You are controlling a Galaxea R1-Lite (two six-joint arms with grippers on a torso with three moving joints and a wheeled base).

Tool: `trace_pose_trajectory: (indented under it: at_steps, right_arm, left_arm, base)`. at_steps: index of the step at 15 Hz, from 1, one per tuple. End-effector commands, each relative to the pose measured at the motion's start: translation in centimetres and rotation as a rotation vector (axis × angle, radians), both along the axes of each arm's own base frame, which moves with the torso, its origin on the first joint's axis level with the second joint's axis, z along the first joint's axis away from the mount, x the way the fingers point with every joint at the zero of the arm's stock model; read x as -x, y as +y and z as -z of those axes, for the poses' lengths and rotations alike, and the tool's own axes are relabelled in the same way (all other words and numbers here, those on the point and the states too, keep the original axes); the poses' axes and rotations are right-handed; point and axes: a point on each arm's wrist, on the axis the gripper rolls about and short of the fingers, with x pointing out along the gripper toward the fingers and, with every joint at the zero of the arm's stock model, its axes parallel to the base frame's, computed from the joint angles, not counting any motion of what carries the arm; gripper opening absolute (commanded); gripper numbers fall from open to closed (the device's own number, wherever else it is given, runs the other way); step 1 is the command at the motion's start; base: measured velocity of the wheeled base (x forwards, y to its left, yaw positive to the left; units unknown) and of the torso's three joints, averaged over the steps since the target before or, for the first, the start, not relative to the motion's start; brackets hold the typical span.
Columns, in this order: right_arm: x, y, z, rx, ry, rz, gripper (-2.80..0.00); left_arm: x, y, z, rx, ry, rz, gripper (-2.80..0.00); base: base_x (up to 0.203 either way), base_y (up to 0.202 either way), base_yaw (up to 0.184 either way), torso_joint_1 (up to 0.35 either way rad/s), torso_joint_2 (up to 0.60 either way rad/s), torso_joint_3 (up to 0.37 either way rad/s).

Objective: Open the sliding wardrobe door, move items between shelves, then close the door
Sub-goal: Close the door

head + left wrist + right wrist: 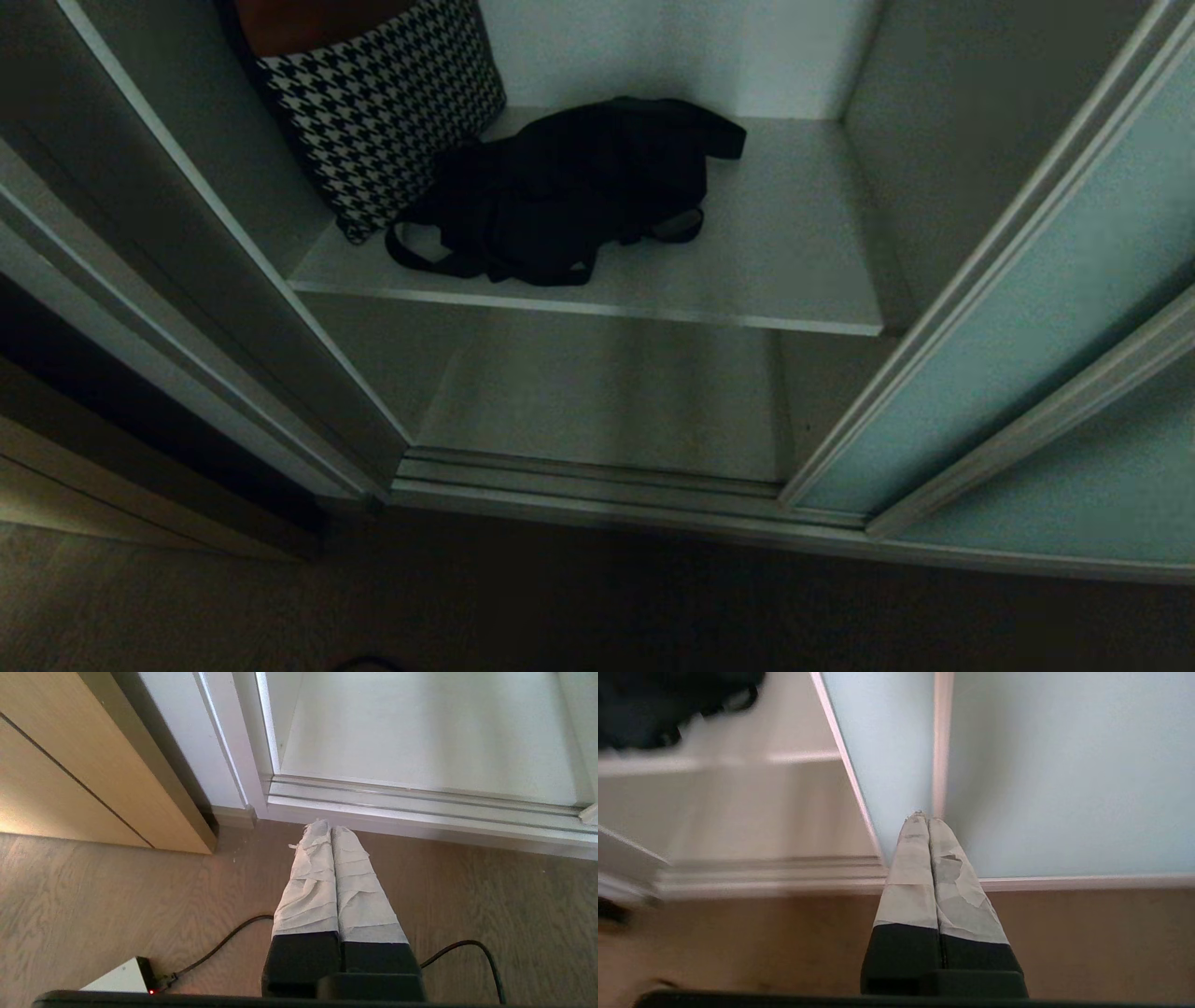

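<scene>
Head view shows the wardrobe compartment standing open, with the sliding wardrobe door (1008,308) pushed to the robot's right; neither arm appears there. One black bag (569,191) lies slumped on the upper shelf (803,271), its straps trailing toward the front edge and its long axis running roughly across the shelf. One houndstooth cushion (387,107) leans against the left wall, just beside the bag and seemingly touching it. One lower shelf (607,401) sits beneath, nothing visible on it.

The right gripper (923,820) has its taped fingers pressed together, empty, pointing at the door panel near its vertical frame; in its wrist view the bag sits off to the left side and higher, above the shelf edge. The left gripper (330,828) is likewise closed on nothing, low over the wooden floor (117,896) before the door track (420,807).

The bag probably goes down to the lower shelf next; the right gripper appears the better placed, though it must swing leftward, rise and spread its fingers first.
</scene>
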Motion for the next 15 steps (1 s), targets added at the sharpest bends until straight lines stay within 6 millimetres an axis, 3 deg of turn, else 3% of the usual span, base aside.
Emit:
trace_pose_trajectory:
  at_steps: [1, 15]
  right_arm:
    - [-3.0, 0.0, -1.8, -0.05, 0.069, -0.002, -2.8]
    - [-11.5, 0.0, -4.7, -0.156, 0.032, 0.049, -2.8]
  left_arm:
    - [0.0, 0.0, 0.0, 0.0, 0.0, 0.0, -2.8]
    - [0.0, 0.0, 0.0, -0.001, 0.0, 0.0, -2.8]
  base:
    - [0.0, 0.0, 0.0, 0.0, 0.0, 0.0]
    - [0.0, 0.0, 0.0, 0.0, 0.0, 0.0]
